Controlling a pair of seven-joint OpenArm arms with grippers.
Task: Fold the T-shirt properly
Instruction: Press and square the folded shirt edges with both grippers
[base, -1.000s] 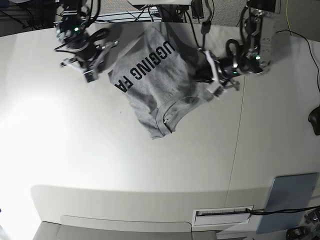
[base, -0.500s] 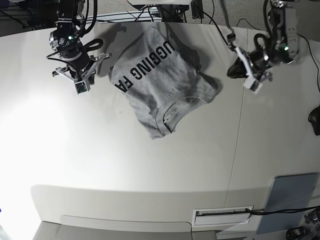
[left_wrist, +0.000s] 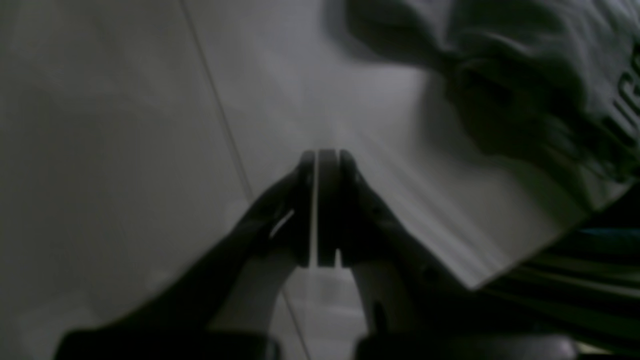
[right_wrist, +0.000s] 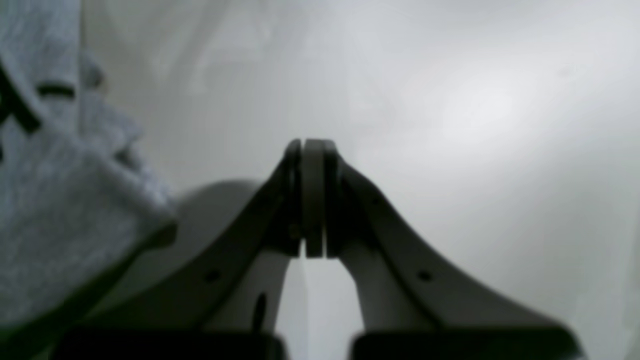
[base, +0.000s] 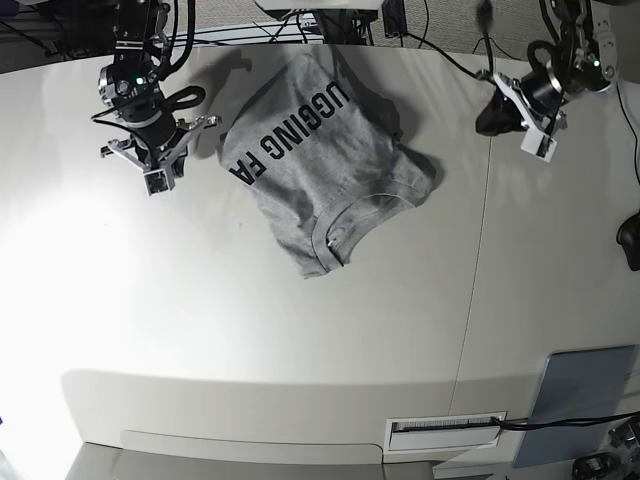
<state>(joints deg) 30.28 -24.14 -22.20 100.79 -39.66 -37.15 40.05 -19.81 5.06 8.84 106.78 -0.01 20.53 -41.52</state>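
Base view — folded heather-grey cotton T-shirt (base: 325, 165) unmoved on white table (base: 250, 330), left gripper (base: 540, 147) clenched, empty, withdrawn farther right — right gripper (base: 155, 180) clenched, empty.

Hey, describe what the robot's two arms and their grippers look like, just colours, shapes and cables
Both arms are black, jointed, with loose black cables looping alongside and a small green light on each. The right gripper and left gripper have pale, whitish brackets and black fingers that taper to narrow tips. Small round holes dot the fingers.
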